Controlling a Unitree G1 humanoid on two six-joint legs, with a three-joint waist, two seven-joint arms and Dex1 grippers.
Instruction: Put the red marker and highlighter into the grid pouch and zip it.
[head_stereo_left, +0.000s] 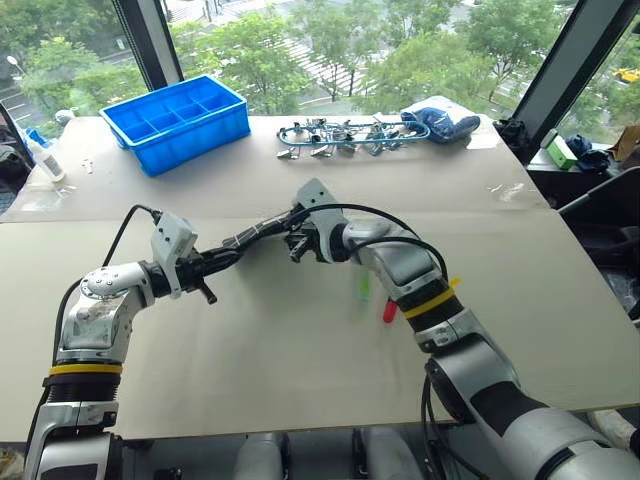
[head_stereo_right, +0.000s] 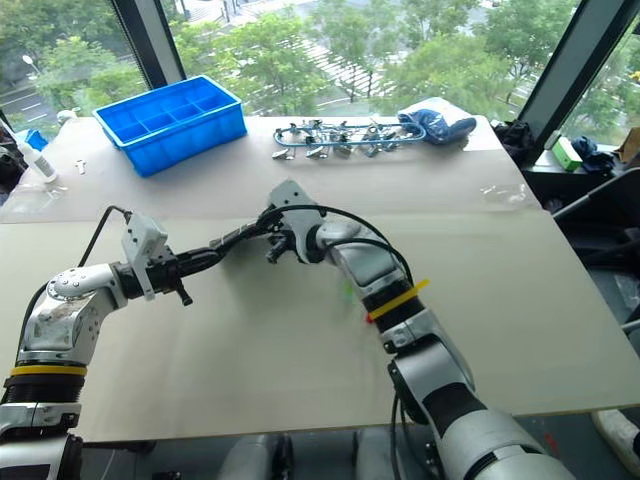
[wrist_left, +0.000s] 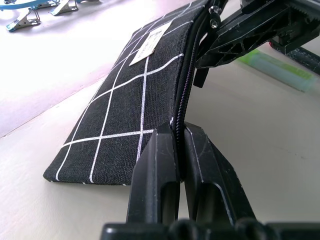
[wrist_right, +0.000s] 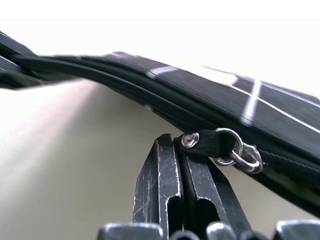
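Head views: grid pouch (head_stereo_left: 262, 238) held up off the surface (head_stereo_left: 300, 340), stretched long between the two arms, lying left to right. Left pincer (head_stereo_left: 222, 262) at its left end, right pincer (head_stereo_left: 296, 242) partway along it, and the right one is nearer the zip pull. Highlighter (head_stereo_left: 364, 289) and red marker (head_stereo_left: 390, 312) out on the surface, just near and right of the pouch, beside the right arm. Not in the pouch yet. Probably the zip has to be opened first, pulled along the pouch's long line.

Left wrist view: left pincer closed tight on the zip edge of the pouch's near end. White label (wrist_left: 151, 42) further along, pull strap and right pincer partway along the zip edge. Green highlighter lying just beyond.

Right wrist view: right pincer closed on the black pull strap (wrist_right: 207, 142), next to its silver ring. Zip line running off to the side, looking shut as far as can be told.
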